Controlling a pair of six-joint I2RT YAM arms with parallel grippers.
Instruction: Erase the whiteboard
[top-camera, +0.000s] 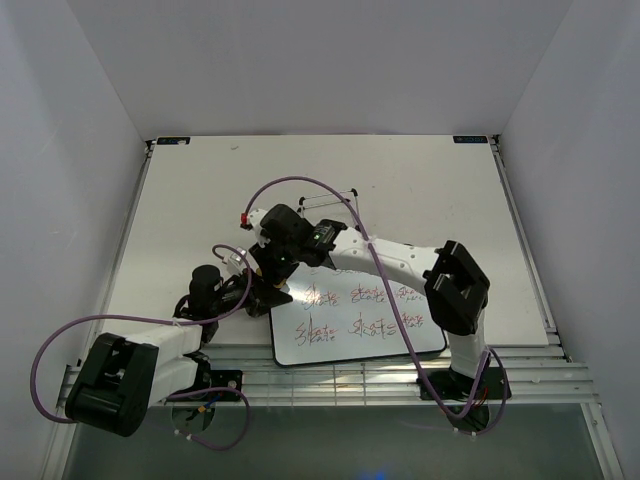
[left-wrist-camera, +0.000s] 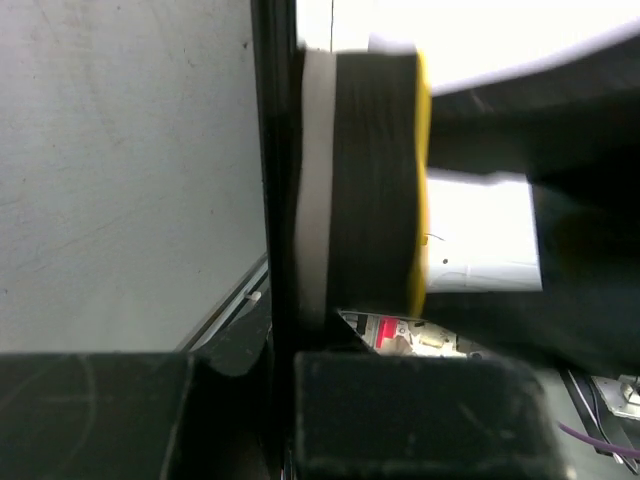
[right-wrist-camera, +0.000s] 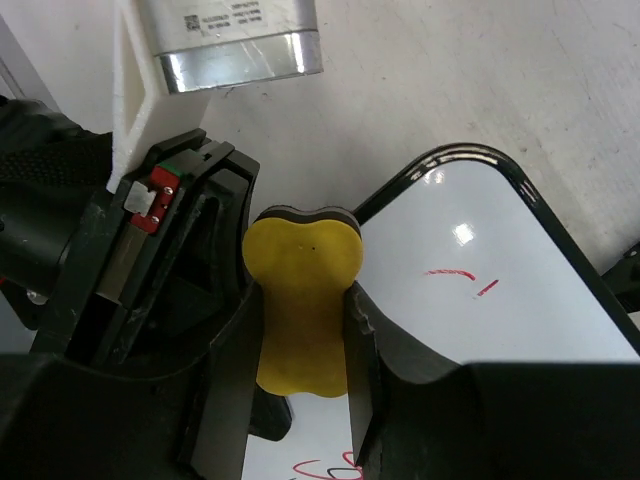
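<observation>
The whiteboard (top-camera: 360, 320) lies flat at the near middle of the table, with several red-and-black scribbles on it. My left gripper (top-camera: 265, 292) is at its left edge. In the left wrist view the board's black rim (left-wrist-camera: 275, 200) runs between my fingers, and the gripper (left-wrist-camera: 245, 375) looks shut on it. My right gripper (top-camera: 275, 262) is over the board's far left corner, shut on the yellow eraser (right-wrist-camera: 300, 300). The eraser's felt side (left-wrist-camera: 315, 180) faces the board (right-wrist-camera: 490, 300), close to a red mark (right-wrist-camera: 455, 274). I cannot tell whether it touches.
A thin wire easel stand (top-camera: 325, 200) lies on the table behind the right wrist. A slatted ledge (top-camera: 380, 375) runs along the near edge. White walls enclose the table on three sides. The left gripper's body (right-wrist-camera: 150, 250) sits right beside the eraser.
</observation>
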